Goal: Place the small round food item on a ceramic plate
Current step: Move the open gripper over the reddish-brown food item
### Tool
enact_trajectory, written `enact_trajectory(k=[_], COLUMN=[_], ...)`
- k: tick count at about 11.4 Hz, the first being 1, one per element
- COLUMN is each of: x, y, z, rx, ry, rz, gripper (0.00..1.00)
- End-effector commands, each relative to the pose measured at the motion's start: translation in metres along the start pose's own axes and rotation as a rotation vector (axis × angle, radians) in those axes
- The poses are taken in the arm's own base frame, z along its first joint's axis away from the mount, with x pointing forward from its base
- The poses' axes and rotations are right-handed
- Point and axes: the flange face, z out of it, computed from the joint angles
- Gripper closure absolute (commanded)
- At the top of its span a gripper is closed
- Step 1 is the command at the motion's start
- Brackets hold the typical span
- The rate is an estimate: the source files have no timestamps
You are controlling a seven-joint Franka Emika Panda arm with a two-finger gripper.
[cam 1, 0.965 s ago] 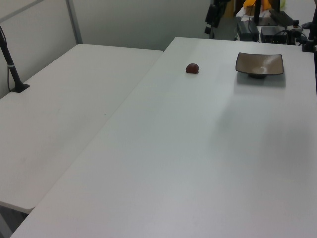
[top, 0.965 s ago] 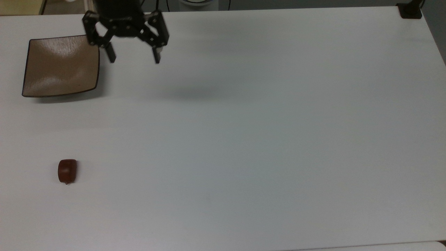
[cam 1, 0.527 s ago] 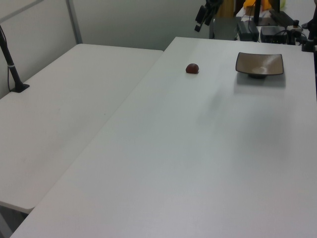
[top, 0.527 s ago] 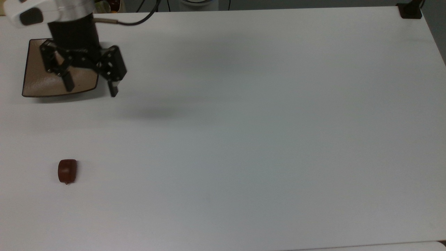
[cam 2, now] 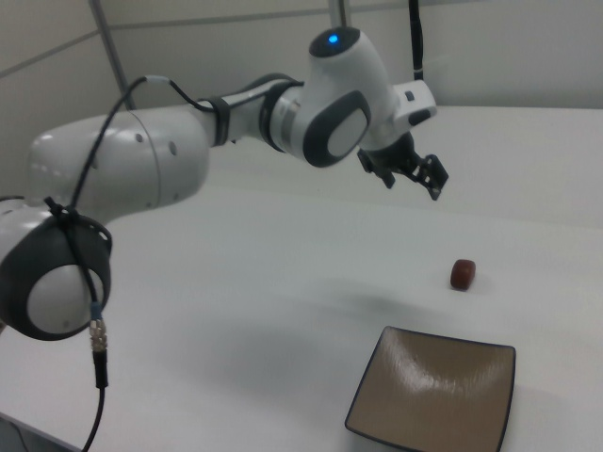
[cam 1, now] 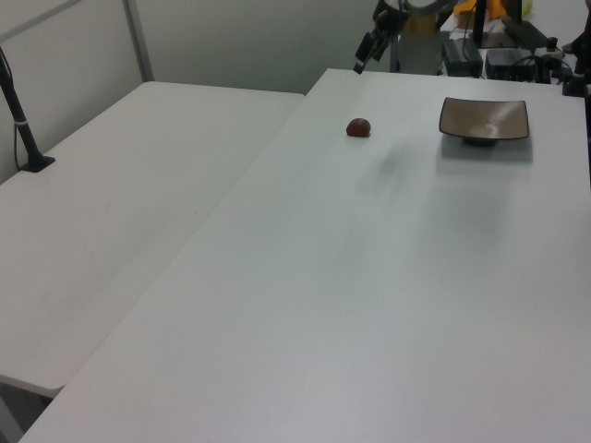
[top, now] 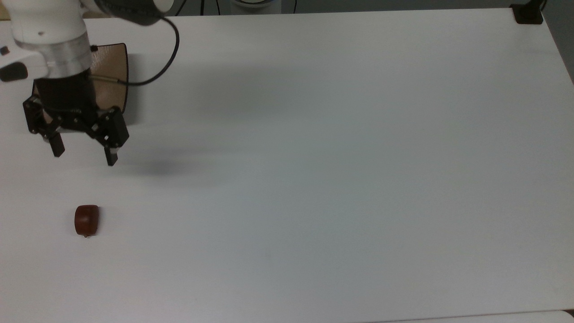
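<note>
Nothing was done yet — the small round food item (top: 86, 220) lay on the table (top: 336, 157), well apart from the ceramic plate (cam 2: 435, 392); the gripper (top: 84, 154) hung between them, fingers spread, empty — grasp and placement remained

Small reddish-brown food item (top: 86, 220) (glossy) on the table, tan square plate (cam 2: 435, 393) well apart
</note>
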Motion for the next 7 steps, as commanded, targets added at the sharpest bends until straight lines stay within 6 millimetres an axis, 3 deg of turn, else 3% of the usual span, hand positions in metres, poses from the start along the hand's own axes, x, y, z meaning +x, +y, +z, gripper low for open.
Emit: enact_trajectory(k=[1, 4, 7], x=[0.004, -0.005, -0.012], y=[0.012, 0.02, 0.022], z=[0.043, 0.09, 0.116], rx=[-0.017, -0.033, -0.045], ry=[0.056, 0.066, 0.077], rz=[-0.013, -0.016, -0.067], gripper=[0.0, 0.0, 0.0])
